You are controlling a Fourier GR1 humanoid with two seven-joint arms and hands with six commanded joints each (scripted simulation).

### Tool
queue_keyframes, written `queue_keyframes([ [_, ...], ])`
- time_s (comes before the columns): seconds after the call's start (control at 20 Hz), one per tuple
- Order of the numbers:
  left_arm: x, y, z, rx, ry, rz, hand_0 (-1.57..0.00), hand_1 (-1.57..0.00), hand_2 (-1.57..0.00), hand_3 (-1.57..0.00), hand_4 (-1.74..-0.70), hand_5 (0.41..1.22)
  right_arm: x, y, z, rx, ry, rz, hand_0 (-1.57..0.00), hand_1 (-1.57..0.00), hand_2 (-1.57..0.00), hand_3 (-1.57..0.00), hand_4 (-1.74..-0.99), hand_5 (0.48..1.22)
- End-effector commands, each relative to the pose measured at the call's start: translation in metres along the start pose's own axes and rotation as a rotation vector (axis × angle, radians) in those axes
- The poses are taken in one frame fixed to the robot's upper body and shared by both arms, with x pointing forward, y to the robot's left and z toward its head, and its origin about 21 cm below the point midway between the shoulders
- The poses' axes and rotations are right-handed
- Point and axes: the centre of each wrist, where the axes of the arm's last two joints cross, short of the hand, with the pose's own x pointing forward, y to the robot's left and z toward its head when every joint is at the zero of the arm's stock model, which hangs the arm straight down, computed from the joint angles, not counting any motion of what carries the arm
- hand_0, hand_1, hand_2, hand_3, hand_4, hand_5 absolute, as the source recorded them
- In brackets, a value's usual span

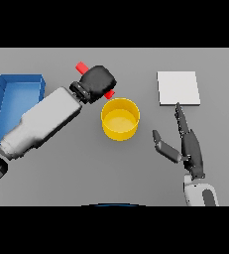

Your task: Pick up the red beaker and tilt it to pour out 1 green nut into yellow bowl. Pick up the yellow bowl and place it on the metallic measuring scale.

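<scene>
My left hand (98,79) is shut on the red beaker (81,67), which lies tilted; its red ends show at the upper left and lower right of the hand, the lower end just above the rim of the yellow bowl (120,119). The bowl stands at the table's middle; I cannot make out a green nut inside it. The metallic measuring scale (178,88) is a pale square plate at the upper right. My right hand (189,146) is open, fingers straight and pointing toward the scale, to the right of the bowl.
A blue bin (17,94) stands at the left edge, partly behind my left forearm (44,121).
</scene>
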Motion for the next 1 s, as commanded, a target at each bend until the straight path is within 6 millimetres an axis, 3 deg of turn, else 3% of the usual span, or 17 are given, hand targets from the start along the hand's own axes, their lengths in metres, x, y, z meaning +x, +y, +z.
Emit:
queue_keyframes([
  [0.0, 0.001, 0.003, -0.004, -0.019, 0.004, -0.046, -1.57, -1.57, -1.57, -1.57, -1.7, 1.217, 0.0, 0.002, -0.002, -0.01, -0.003, -0.004, 0.0, 0.0, 0.0, 0.0, -1.209, 0.654],
  [0.25, 0.011, 0.016, -0.011, -0.106, 0.002, -0.265, -1.57, -1.57, -1.57, -1.57, -1.73, 1.22, 0.002, -0.002, 0.0, -0.007, -0.022, 0.03, 0.0, 0.0, 0.0, 0.0, -1.191, 0.649],
  [0.95, 0.042, 0.029, -0.031, -0.136, -0.098, -0.799, -1.57, -1.57, -1.57, -1.57, -1.73, 1.221, 0.004, -0.004, -0.004, -0.023, -0.007, 0.054, 0.0, 0.0, 0.0, 0.0, -1.161, 0.634],
])
